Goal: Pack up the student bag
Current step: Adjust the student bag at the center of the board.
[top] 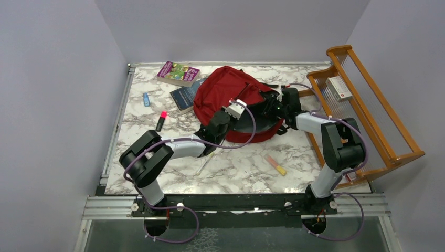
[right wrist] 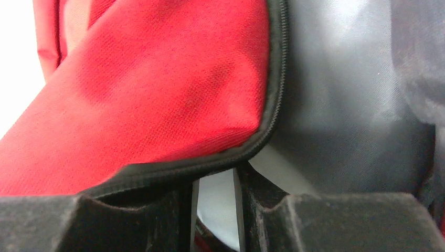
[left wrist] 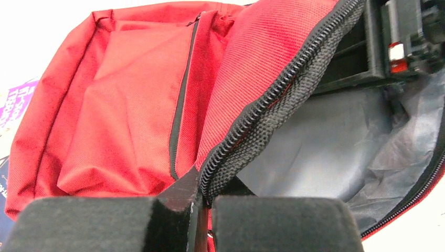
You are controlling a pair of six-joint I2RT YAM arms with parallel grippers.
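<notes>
The student bag [top: 225,86], red with grey lining, lies at the back middle of the table with its main opening gaping toward the arms. My left gripper [top: 239,107] is at the near-left rim, shut on the black zipper edge [left wrist: 246,131], which runs up from between its pads [left wrist: 202,202]. My right gripper [top: 273,105] is at the right rim. Both fingertips are under the red flap's zipper edge, in the grey-lined opening [right wrist: 341,105]. Nothing is pinched in the narrow gap [right wrist: 215,178].
A purple book [top: 178,73] and a dark blue book [top: 183,97] lie left of the bag. A blue stick [top: 146,99], a pink-capped marker [top: 161,120], a thin pen [top: 204,163] and an orange-yellow marker [top: 275,164] are scattered. A wooden rack [top: 367,110] holds a small box [top: 338,88] at right.
</notes>
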